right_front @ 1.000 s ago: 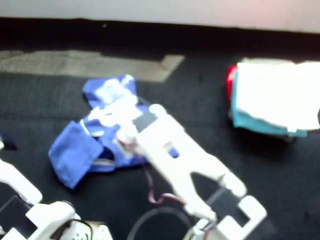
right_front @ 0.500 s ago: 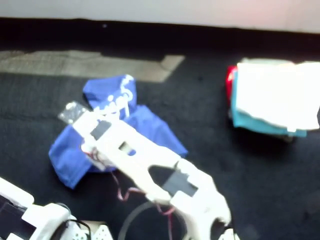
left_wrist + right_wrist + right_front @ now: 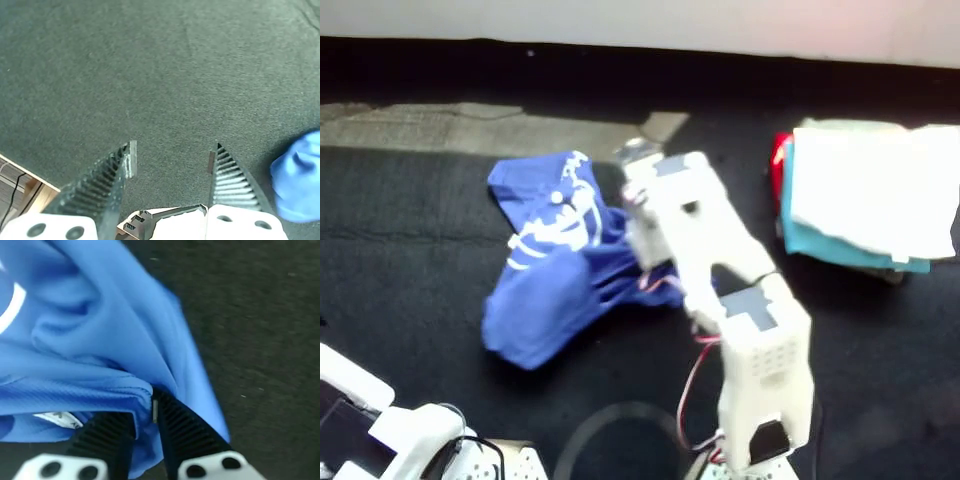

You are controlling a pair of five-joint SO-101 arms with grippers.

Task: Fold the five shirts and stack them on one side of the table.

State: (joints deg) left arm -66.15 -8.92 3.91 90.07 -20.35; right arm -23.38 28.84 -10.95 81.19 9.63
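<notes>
A blue shirt (image 3: 555,265) with white print lies bunched on the dark table mat, left of centre. My right gripper (image 3: 638,232) is at its right edge, shut on a fold of the blue shirt (image 3: 100,340), the cloth pulled taut toward it. A stack of folded shirts (image 3: 865,195), white on top over teal and red, sits at the table's right side. My left gripper (image 3: 172,157) hangs open over bare mat near the front left, with a corner of the blue shirt (image 3: 297,182) beside one finger.
A pale strip (image 3: 470,130) of light lies on the mat at the back left. The left arm's white base (image 3: 380,430) sits at the front left corner. A cable loop (image 3: 620,430) lies at the front edge.
The right arm swung from the shirt's left side to its right, dragging the blue cloth with it. The shirt has shifted right and bunched up.
</notes>
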